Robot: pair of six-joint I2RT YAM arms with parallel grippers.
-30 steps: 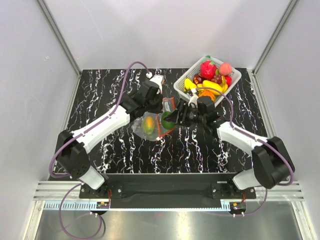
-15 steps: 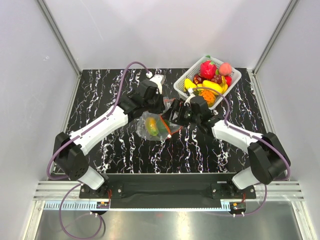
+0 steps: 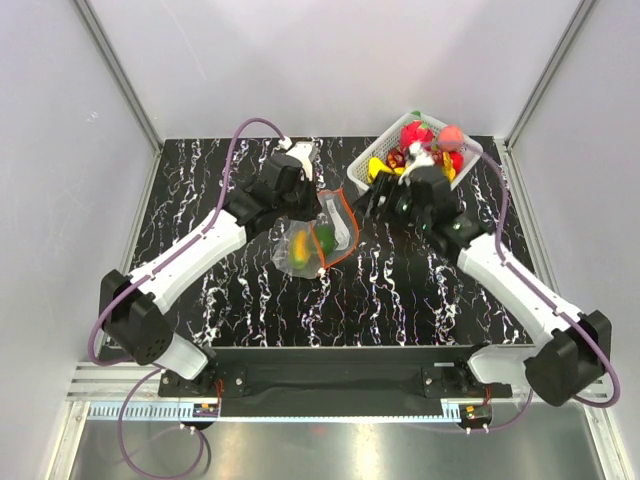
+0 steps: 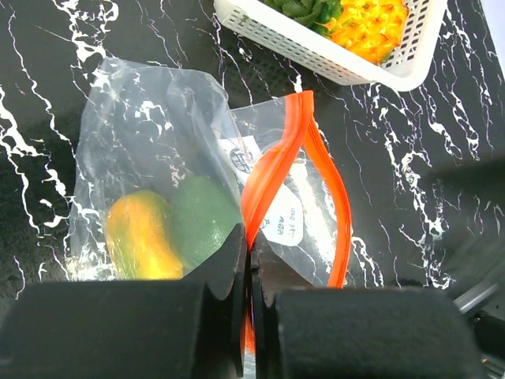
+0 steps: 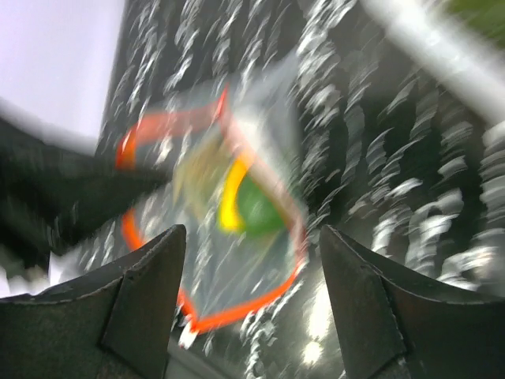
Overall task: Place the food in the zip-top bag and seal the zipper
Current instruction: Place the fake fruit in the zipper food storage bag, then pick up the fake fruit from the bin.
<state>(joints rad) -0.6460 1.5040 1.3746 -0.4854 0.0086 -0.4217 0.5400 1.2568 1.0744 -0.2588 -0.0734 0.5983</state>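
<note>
Clear crinkly film makes the zip-top bag [image 4: 150,118] light, limp and slippery, so the stiffer red-orange zipper [image 4: 280,150] looks like the surest place to grip. The left end effector [image 4: 251,260] is clamped tight on that strip, and the bag hangs from its grip beside the white basket [image 4: 316,67]. A yellow-orange piece [image 4: 138,237] and a green piece [image 4: 201,217] sit inside the bag, more fruit [image 3: 420,135] fills the basket, and the right end effector [image 5: 251,237] hangs spread and empty to the right of the bag's mouth.
</note>
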